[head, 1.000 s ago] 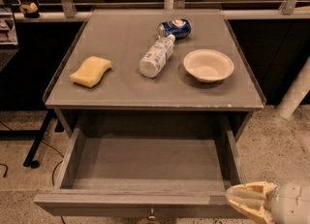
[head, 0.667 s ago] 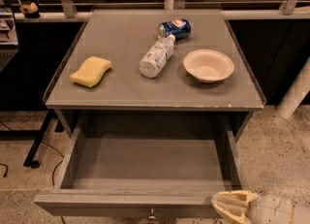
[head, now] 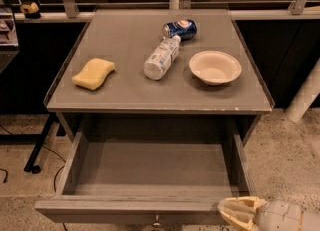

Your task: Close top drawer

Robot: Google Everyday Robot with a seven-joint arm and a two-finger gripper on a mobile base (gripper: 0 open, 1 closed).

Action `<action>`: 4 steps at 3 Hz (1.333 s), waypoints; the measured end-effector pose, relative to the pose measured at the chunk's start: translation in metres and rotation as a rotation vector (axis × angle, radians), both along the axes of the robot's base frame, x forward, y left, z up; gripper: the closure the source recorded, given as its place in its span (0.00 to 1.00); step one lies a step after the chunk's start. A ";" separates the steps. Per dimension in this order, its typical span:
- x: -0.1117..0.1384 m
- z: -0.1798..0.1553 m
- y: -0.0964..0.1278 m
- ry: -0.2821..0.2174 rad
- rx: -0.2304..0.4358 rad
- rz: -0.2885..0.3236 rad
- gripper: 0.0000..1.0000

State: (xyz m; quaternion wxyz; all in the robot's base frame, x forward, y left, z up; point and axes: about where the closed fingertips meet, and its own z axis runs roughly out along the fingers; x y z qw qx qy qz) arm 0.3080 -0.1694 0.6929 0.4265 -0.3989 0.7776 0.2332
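The top drawer [head: 150, 167] is a wide grey wooden box pulled fully out from under the grey table top. Its inside is empty. Its front panel [head: 125, 210] runs along the bottom of the view, with a small round metal knob [head: 157, 221] at its centre. My gripper [head: 235, 212], with pale yellowish fingers, is at the bottom right, right at the right end of the front panel's top edge.
On the table top [head: 125, 92] lie a yellow sponge [head: 93, 73], a clear plastic bottle on its side [head: 161, 58], a blue can on its side [head: 180, 29] and a white bowl [head: 215, 67]. A black stand foot [head: 35, 160] is on the floor at left.
My gripper has moved left along the bottom edge, from right of the drawer to the right end of its front panel. The drawer stays open.
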 end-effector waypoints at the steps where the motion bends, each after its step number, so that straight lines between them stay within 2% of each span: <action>1: -0.002 -0.002 -0.002 0.002 0.009 -0.010 1.00; 4: -0.006 -0.021 -0.011 0.036 -0.014 -0.058 1.00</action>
